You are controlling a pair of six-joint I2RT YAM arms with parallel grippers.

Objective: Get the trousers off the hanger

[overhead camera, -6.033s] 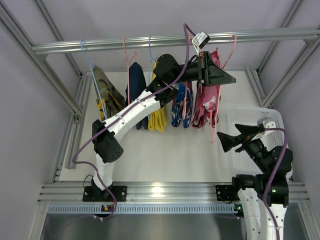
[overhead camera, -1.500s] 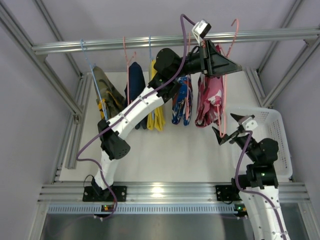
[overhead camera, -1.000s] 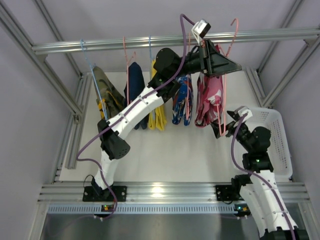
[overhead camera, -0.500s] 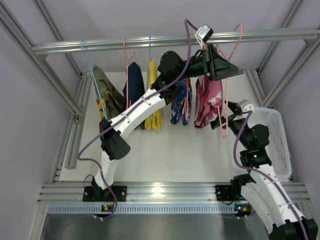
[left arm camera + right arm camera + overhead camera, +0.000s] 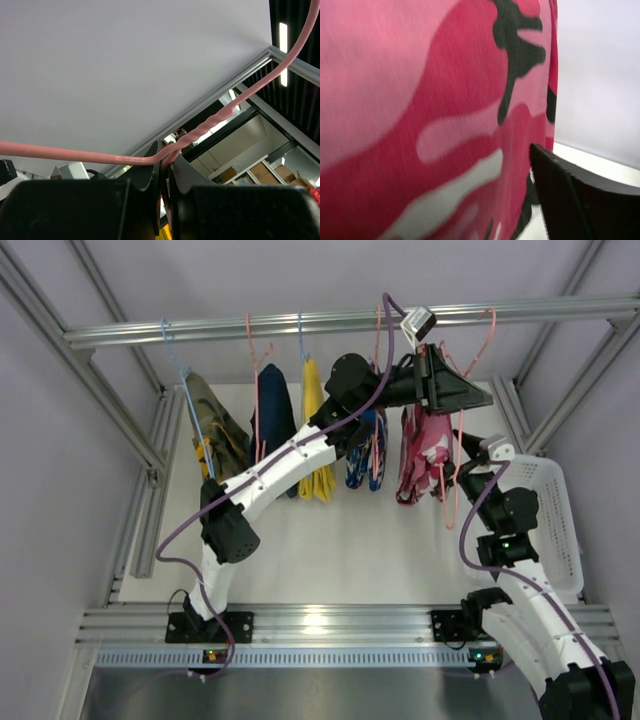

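Observation:
A pink wire hanger [image 5: 487, 330] carries the red-pink trousers [image 5: 425, 455], folded over its bar just under the rail. My left gripper [image 5: 478, 395] is shut on the hanger's twisted neck. In the left wrist view the pink wire [image 5: 75, 150] runs into the pinched left gripper [image 5: 165, 160]. My right gripper [image 5: 448, 472] is open at the trousers' right side. In the right wrist view the red-pink cloth [image 5: 420, 110] fills the frame. One black finger [image 5: 570, 200] shows beside it and the other is hidden. The blue trousers [image 5: 365, 445] hang to the left.
The aluminium rail [image 5: 250, 328] also holds an olive camouflage garment [image 5: 215, 425], a dark navy one [image 5: 272, 410] and a yellow one [image 5: 315, 440]. A white basket [image 5: 545, 510] stands at the right, behind my right arm. Frame posts run along both sides.
My left gripper has carried the hanger and the red-pink trousers a little to the right. My right arm has stretched up from beside the basket until its gripper reached the cloth.

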